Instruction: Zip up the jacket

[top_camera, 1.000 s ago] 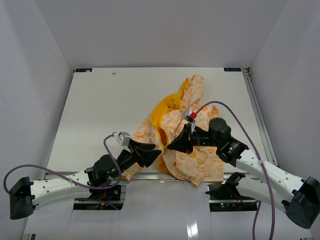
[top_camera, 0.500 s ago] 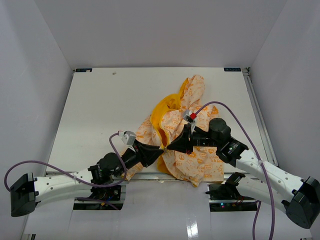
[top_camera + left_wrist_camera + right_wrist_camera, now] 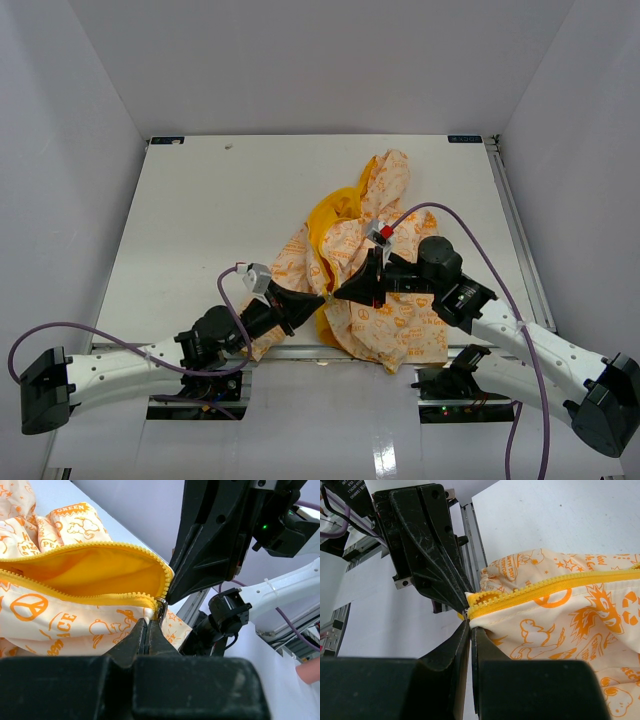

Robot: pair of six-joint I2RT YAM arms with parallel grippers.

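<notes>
The jacket [image 3: 385,300] lies crumpled near the table's front edge, cream with orange print, its yellow lining [image 3: 95,572] showing. Its zipper [image 3: 107,546] is parted almost down to the metal zipper pull [image 3: 161,607]. My left gripper [image 3: 322,297] [image 3: 148,622] is shut, its tips pinched on the lower end of that pull. My right gripper [image 3: 338,293] [image 3: 470,622] meets it tip to tip. It is shut on the jacket's bottom corner [image 3: 479,611], right beside the zipper's end. Most of the jacket spreads behind the right arm.
The white table [image 3: 220,210] stretches left and back of the jacket. A metal rail [image 3: 300,350] runs along the near edge, just below both grippers. Grey walls close in the table on the left, the right and the back. A purple cable [image 3: 440,210] arcs over the jacket.
My left gripper has slid forward and to the right up to the jacket's zipper end. Its jaws have gone from open to shut on the pull. The right gripper has stayed put.
</notes>
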